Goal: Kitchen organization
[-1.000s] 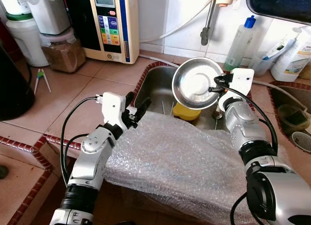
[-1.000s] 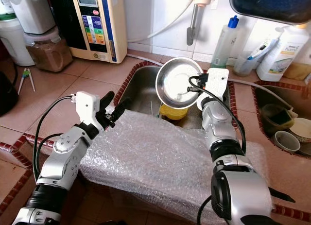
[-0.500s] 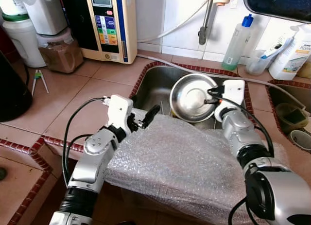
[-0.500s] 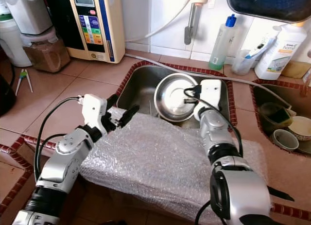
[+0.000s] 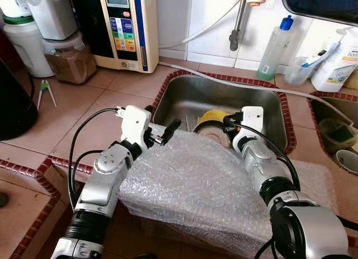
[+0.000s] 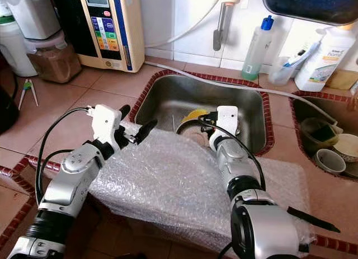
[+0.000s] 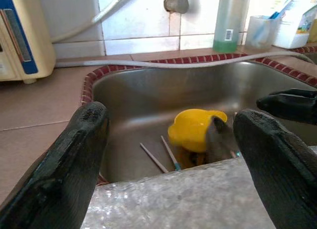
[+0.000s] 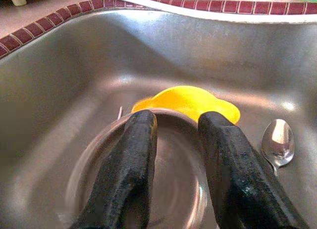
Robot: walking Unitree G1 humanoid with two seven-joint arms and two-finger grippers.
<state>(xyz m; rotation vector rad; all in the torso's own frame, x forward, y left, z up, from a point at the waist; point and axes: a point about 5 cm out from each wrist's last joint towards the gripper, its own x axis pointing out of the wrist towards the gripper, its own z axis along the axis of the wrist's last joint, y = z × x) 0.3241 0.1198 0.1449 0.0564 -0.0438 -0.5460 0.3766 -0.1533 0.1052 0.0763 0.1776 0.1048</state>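
Just released steel bowl [image 8: 143, 179], right end effector [image 8: 176, 155] in sink [image 5: 184, 97]

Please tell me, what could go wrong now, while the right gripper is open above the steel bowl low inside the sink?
1. The right gripper is open above the steel bowl; the bowl looks blurred, so it may slip.
2. The bowl sits against the yellow cup, and may knock it.
3. A spoon lies beside them and could get trapped underneath.

Water ionizer [image 5: 127, 27] and soap bottle [image 5: 275, 48] stand behind.
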